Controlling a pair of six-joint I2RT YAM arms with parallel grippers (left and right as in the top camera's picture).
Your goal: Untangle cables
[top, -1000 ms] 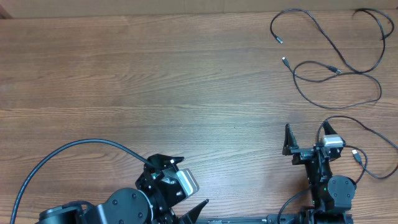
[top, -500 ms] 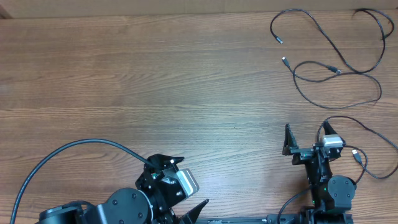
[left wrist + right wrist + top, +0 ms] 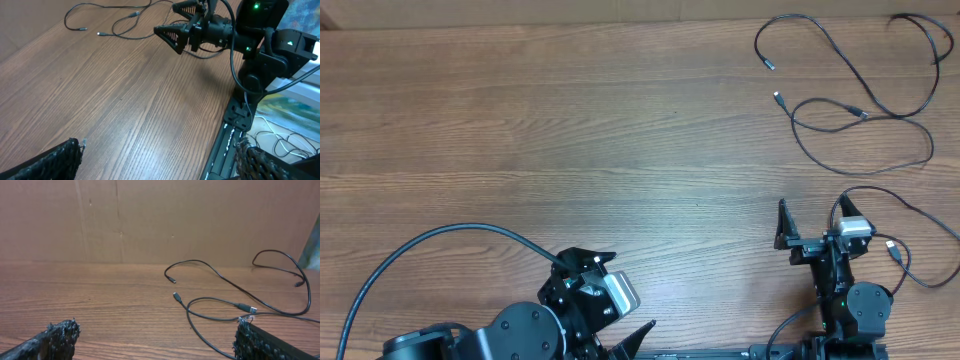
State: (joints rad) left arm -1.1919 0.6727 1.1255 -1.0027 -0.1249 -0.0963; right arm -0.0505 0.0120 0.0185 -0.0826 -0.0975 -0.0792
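One broad wooden worktop (image 3: 570,130) carries everything. The right hand (image 3: 165,18) is the landmark here: it sits at the near edge with its two fingers spread wide and nothing between them. The left hand (image 3: 159,145) is well to its left, also at the near edge, equally wide and holding nothing.

The cables (image 3: 865,112) lie beyond the right hand, towards the far right corner, well apart from its fingers. They are thin black cords in loose, overlapping loops, and they cross each other in a few places rather than forming a tight knot. One more thin cord (image 3: 920,222) curls just beside the right hand on its outer side. Smallest of all are the plug ends (image 3: 778,98), two of which lie free on the side of the loops towards the left hand.

The cords are probably very light and limp, so pulling one strand is likely to drag the rest along. They lie flat on the wood, so a low pinch is needed. A stiffer plug end, or a free stretch clear of any crossing, looks like the best place to take hold.
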